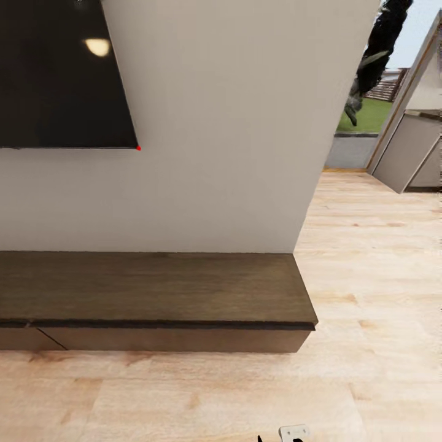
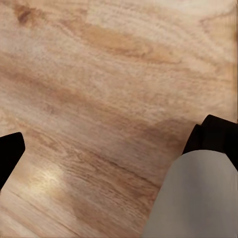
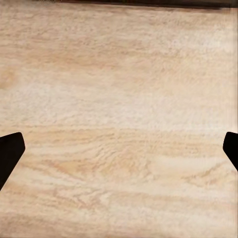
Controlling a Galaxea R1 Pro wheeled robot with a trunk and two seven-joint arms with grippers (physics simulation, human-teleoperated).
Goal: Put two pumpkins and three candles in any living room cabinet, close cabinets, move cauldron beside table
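Light wooden floor (image 1: 202, 399) fills the lower part of the head view, and both wrist views look down on it: the right tool (image 3: 119, 148) hangs released with its dark fingertips (image 3: 10, 153) wide apart at the frame edges, and the left tool (image 2: 106, 148) is likewise spread, empty. Beyond, across the middle, the long dark-brown cabinet (image 1: 153, 294) stands against the white wall (image 1: 215, 153), its fronts shut. Farther up, a black screen (image 1: 61, 73) occupies the upper left, and a doorway (image 1: 368, 110) opens at upper right.
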